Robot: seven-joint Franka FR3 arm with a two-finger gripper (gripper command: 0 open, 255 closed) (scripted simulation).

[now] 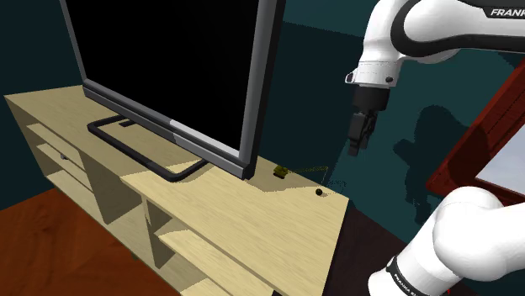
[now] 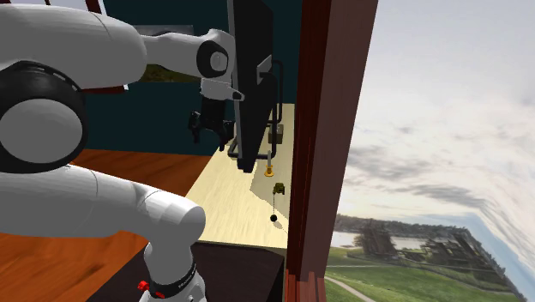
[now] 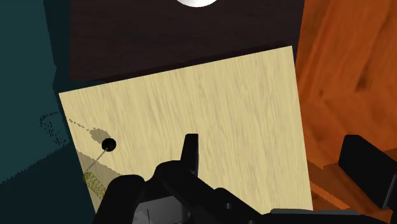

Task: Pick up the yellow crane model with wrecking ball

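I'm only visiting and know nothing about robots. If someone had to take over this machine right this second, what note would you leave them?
Gripper: open, holding nothing, up in the air above the end of the wooden cabinet.
Crane model: small and yellowish, on the cabinet top beside the lower corner of the TV. Its black ball lies on the top nearer the cabinet's end, joined by a thin line.
Done: nothing grasped; the crane sits untouched.
Left: bring the gripper down over the crane, close on it, lift it.
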